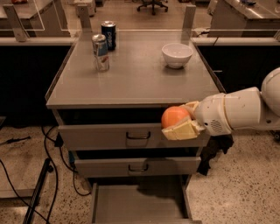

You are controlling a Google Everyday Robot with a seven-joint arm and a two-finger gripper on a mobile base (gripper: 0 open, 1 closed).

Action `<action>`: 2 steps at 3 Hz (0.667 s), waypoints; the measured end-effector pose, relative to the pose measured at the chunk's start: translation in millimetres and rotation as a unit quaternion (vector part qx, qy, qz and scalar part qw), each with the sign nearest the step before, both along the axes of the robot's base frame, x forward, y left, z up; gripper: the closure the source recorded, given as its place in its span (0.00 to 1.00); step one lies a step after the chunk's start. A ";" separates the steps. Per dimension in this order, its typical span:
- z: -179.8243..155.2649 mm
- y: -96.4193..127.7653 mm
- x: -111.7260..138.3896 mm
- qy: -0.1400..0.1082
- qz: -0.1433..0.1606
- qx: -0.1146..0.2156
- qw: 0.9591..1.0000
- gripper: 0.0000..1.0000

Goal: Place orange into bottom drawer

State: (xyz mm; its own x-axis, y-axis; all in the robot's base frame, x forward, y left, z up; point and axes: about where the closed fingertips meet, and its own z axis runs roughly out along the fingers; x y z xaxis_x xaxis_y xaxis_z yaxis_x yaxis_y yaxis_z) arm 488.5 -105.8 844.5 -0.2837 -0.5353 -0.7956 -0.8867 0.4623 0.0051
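You are holding the orange pinched in the gripper before the top drawer, above the open bottom drawer; smooth and round, it is likely needing a hold across its middle.

I work in an office-like lab: swivel chair and desks behind, cables on the speckled floor, a grey drawer table. My end effector clasps an orange before its top drawer.
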 end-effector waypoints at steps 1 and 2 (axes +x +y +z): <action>-34.8 -2.0 -3.1 -0.020 0.012 -0.019 1.000 1.00; -106.2 -0.6 0.9 -0.031 0.026 -0.036 0.999 1.00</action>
State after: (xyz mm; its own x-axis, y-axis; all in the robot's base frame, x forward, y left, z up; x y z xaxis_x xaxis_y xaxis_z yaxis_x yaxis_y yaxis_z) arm 489.4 -106.4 738.2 -0.2062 -0.6045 -0.7695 -0.9071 0.4130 -0.0814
